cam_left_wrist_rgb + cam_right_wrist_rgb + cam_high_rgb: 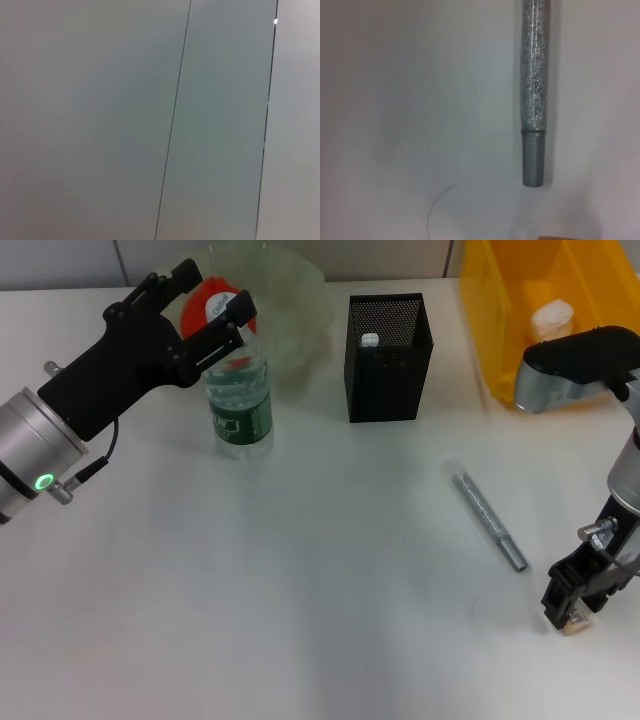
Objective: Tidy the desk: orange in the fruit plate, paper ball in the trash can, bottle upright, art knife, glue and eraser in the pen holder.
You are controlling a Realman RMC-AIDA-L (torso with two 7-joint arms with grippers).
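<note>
From my head camera, my left gripper [213, 310] sits in the upper left of the frame, its black fingers spread either side of the bottle [240, 400] top; I cannot tell whether they touch it. The bottle stands upright on the desk [300, 590]. Behind it the orange [205, 302] lies in the fruit plate [290, 300] at the top edge, partly hidden by my fingers. The pen holder [388, 358] stands upper centre, just right of the plate, with a small pale tip showing inside it. The trash can [500, 310] fills the upper right corner, with the paper ball [552, 316] in it, and my right arm's grey elbow crosses in front of its lower wall. The glue [490, 520] lies slanted on the desk at centre right, apart from everything. My right gripper [575, 615] points down at the lower right, its fingers part open around the eraser [575, 621], a beige bit showing beneath them, near the glue's lower end.

My left wrist camera shows only pale grey wall panels with thin dark seams.

My right wrist camera shows the glue [534, 90] running down from the top edge on the desk [395, 125], its plain cap end lowest. A sliver of the eraser [556, 238] peeks in at the bottom edge, just below the glue's end.
</note>
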